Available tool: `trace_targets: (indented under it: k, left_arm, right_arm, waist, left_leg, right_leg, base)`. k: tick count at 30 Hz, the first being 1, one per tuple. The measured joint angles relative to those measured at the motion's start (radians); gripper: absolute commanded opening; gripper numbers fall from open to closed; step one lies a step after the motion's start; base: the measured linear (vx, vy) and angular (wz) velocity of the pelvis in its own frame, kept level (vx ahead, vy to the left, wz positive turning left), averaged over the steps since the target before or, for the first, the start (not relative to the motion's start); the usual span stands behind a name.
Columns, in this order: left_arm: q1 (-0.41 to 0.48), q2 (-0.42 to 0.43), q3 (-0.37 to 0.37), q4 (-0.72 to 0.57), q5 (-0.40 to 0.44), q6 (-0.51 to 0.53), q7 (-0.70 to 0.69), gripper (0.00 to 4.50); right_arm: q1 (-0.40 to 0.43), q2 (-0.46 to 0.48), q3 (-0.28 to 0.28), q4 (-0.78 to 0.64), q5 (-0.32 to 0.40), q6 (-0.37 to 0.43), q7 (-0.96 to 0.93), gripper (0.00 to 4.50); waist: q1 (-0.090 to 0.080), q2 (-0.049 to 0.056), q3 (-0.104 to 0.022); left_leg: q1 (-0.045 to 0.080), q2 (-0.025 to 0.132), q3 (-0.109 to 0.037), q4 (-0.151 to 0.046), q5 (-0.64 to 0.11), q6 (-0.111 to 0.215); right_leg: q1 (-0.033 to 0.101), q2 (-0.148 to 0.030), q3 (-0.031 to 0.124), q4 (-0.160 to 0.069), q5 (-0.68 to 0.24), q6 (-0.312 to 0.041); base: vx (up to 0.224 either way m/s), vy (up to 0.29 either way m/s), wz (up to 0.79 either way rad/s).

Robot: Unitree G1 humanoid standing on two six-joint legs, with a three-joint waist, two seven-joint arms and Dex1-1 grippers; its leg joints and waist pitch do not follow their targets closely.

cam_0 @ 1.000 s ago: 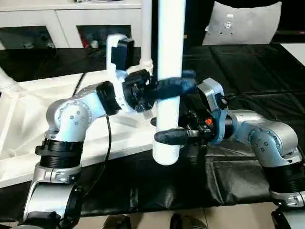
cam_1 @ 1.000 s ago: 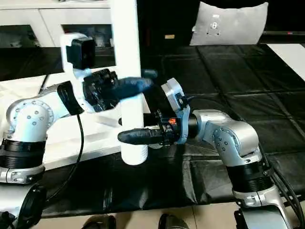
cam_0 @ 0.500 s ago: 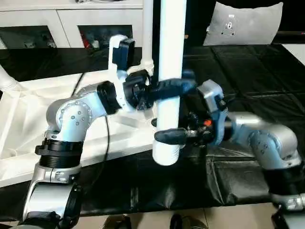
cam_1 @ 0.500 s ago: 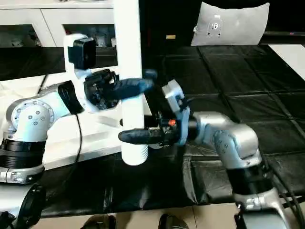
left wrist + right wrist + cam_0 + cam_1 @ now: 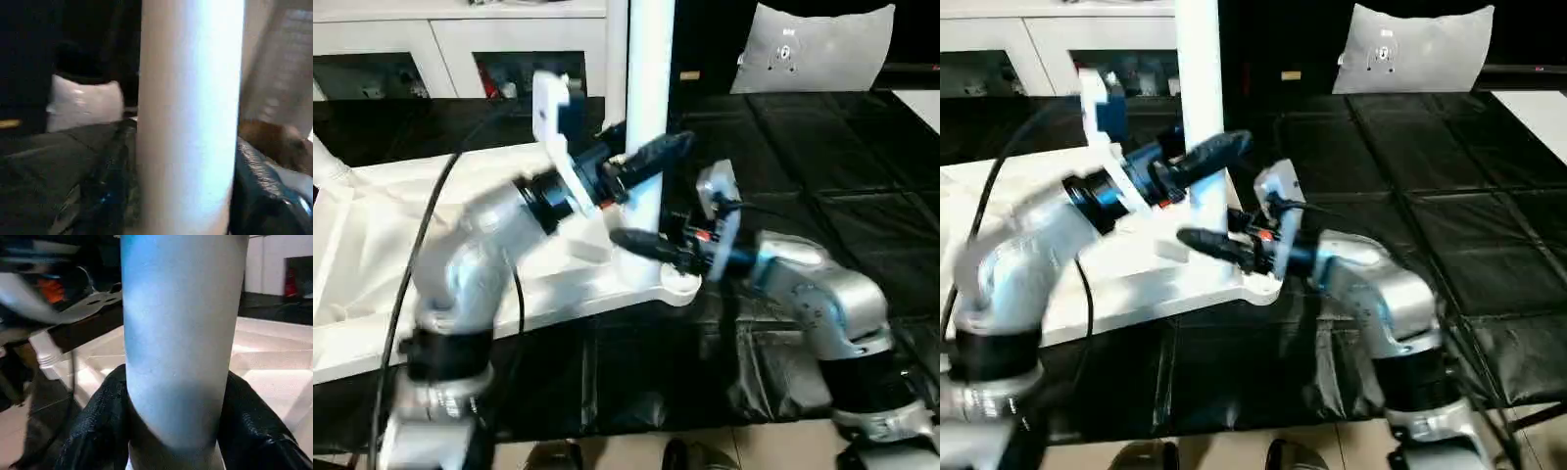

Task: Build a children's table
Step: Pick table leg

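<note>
The children's table top (image 5: 372,245) lies white, underside up, on the black cloth at my left. A white table leg (image 5: 649,98) stands upright with its lower end at the top's near corner socket (image 5: 680,286). My left gripper (image 5: 651,157) is shut on the leg higher up, black fingers on both sides. Lower down, just above the socket, my right gripper (image 5: 641,245) is shut on the same leg. In the left wrist view the leg (image 5: 190,122) stands between the dark fingers (image 5: 110,186). The right wrist view has the fingers (image 5: 98,431) hugging the leg (image 5: 181,333).
A second leg (image 5: 616,69) stands upright in the far corner of the top, and another leg (image 5: 325,166) rises at the far left. Black cloth (image 5: 822,147) covers the surface to the right. White cabinets (image 5: 460,49) and a grey cushion (image 5: 818,44) stand behind.
Both arms have carried the leg away from me and down. Its lower end hung in front of the table top's edge; now it stands at the near corner socket.
</note>
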Motion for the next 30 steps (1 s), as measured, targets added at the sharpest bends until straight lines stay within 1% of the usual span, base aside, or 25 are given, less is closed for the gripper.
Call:
trace_targets:
  k: [1,3,6,11,22,23,25,26,28,30]
  left_arm:
    - [0.001,-0.017,-0.004,-0.008,0.015,-0.002,0.033,2.26]
    - [0.001,-0.040,-0.013,-0.019,0.042,-0.016,0.087,2.21]
    - [0.001,-0.044,-0.020,-0.024,0.057,-0.025,0.123,1.93]
    - [0.010,-0.057,-0.031,-0.035,0.089,-0.025,0.155,1.85]
    - [0.013,-0.057,-0.035,-0.036,0.089,-0.019,0.178,1.85]
    - [0.012,-0.057,-0.034,-0.036,0.089,-0.018,0.178,1.85]
    - [0.004,-0.056,-0.028,-0.026,0.085,-0.009,0.178,1.85]
    - [-0.002,-0.056,-0.023,-0.016,0.081,-0.005,0.178,1.85]
    - [-0.005,-0.050,-0.011,-0.006,0.074,0.002,0.178,1.85]
    - [-0.006,-0.031,0.014,0.015,0.063,0.010,0.173,1.85]
  right_arm:
    - [0.000,0.007,-0.001,0.001,-0.003,-0.006,-0.012,1.91]
    - [0.000,0.012,-0.002,0.001,-0.008,-0.014,-0.031,1.91]
    - [0.000,0.017,-0.003,0.006,-0.012,-0.023,-0.036,1.91]
    - [0.004,0.027,-0.002,0.017,-0.016,-0.029,-0.041,1.91]
    - [0.008,0.025,0.000,0.017,-0.019,-0.031,-0.048,1.91]
    - [0.008,0.025,-0.001,0.017,-0.019,-0.031,-0.050,2.26]
    - [0.004,0.026,-0.003,0.021,-0.012,-0.021,-0.054,2.26]
    - [0.003,0.026,-0.003,0.023,-0.011,-0.020,-0.055,2.64]
    - [0.000,0.020,-0.003,0.026,-0.010,-0.020,-0.050,2.67]
    - [-0.003,-0.004,-0.015,0.026,-0.004,-0.019,-0.031,2.95]
  waist:
    - [0.000,0.000,0.000]
    - [-0.001,0.000,0.000]
    - [-0.003,0.000,0.000]
    - [-0.002,0.000,0.000]
    - [-0.001,0.000,0.000]
    - [-0.001,0.000,0.000]
    - [-0.001,0.000,0.000]
    - [-0.001,0.000,0.000]
    - [-0.001,0.000,0.000]
    - [-0.001,0.000,0.000]
  left_leg:
    - [0.000,0.000,0.000,0.000,0.000,0.000]
    - [0.000,0.000,0.000,0.000,0.000,0.000]
    - [0.000,0.000,0.000,0.000,0.000,0.000]
    - [0.000,0.000,0.000,0.000,0.000,0.000]
    - [0.000,0.000,-0.001,0.000,0.000,0.000]
    - [0.000,0.000,0.000,0.000,0.000,0.000]
    - [0.000,0.000,0.000,0.000,0.000,0.000]
    - [0.000,0.000,0.000,0.000,0.000,0.000]
    - [0.000,0.000,0.000,0.000,0.000,0.000]
    - [0.000,0.000,0.000,0.000,0.000,0.000]
  right_leg:
    - [0.000,0.000,0.000,0.000,0.000,0.000]
    - [0.000,0.000,0.000,0.000,0.000,0.000]
    - [0.000,0.000,0.000,0.000,0.000,0.001]
    - [0.000,0.000,0.000,-0.001,0.001,0.001]
    - [0.000,0.000,0.000,-0.001,0.001,0.001]
    - [0.000,0.000,0.000,-0.001,0.001,0.001]
    - [0.000,0.000,0.000,-0.001,0.001,0.001]
    - [0.000,0.000,0.000,-0.001,0.001,0.001]
    - [0.000,0.000,0.000,-0.001,0.001,0.001]
    - [0.000,0.000,0.000,-0.001,0.001,0.002]
  base:
    - [0.000,0.000,0.00]
    - [0.000,0.000,0.00]
    - [0.000,0.000,0.00]
    - [0.000,0.000,0.00]
    - [0.000,0.000,0.00]
    - [0.000,0.000,0.00]
    - [0.000,0.000,0.00]
    - [0.000,0.000,0.00]
    - [0.000,0.000,0.00]
    - [0.000,0.000,0.00]
